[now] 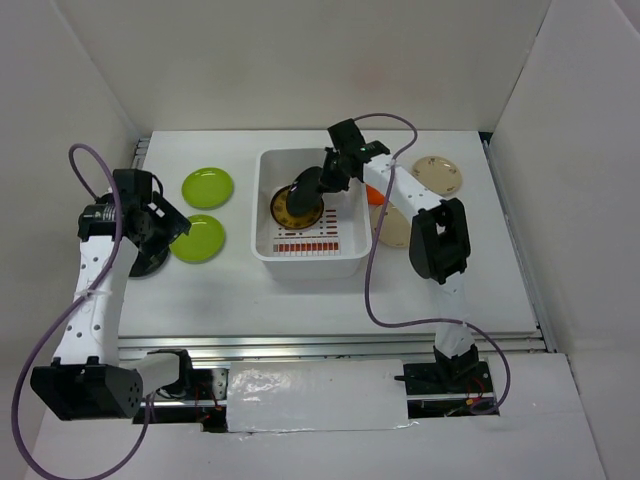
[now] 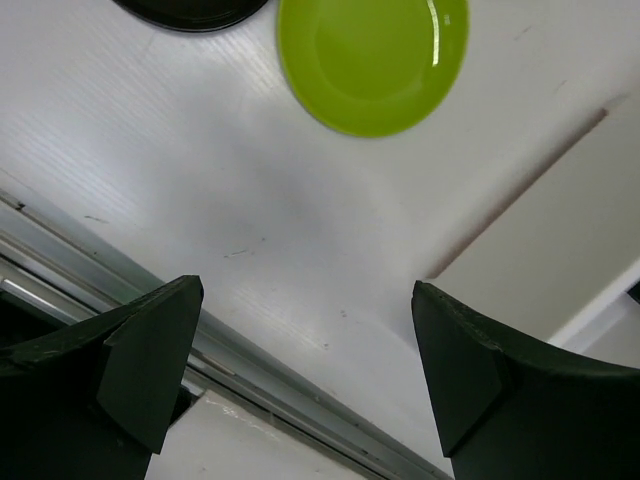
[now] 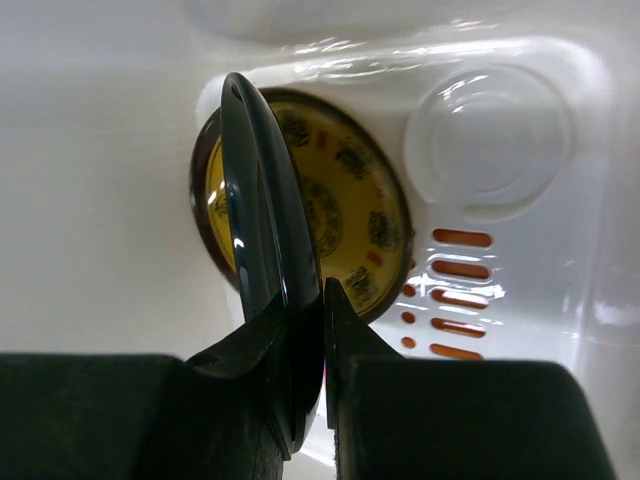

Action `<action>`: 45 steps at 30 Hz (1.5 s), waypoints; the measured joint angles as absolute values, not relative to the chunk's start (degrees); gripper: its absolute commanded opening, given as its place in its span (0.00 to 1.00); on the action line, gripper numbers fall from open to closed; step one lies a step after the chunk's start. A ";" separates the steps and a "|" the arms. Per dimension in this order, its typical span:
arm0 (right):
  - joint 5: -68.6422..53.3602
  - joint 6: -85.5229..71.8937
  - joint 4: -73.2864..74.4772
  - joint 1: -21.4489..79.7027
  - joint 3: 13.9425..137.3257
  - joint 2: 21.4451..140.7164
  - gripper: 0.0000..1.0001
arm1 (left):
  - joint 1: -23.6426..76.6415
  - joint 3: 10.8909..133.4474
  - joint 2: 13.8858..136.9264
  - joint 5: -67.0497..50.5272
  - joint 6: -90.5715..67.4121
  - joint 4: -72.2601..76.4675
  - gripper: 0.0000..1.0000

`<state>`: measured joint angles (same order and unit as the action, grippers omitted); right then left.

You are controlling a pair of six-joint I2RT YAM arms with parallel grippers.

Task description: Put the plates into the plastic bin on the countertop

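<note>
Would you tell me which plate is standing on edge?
The glossy black plate, pinched upright by the right fingers over the bin; the patterned plate beneath lies flat.

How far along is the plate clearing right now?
Done: the patterned plate lies in the bin. In hand: the right gripper holds a black plate on edge over it. Left: two green plates, two cream plates, an orange plate and a second black plate on the countertop; the left gripper is open, empty.

bright even light, glare on plastic bin [image 3: 400, 58]
</note>
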<state>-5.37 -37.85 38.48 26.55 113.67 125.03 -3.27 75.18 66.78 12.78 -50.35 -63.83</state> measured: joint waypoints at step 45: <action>-38.87 -33.26 21.45 31.09 83.59 67.88 1.00 | -30.15 46.04 66.00 8.82 -60.01 -39.57 0.99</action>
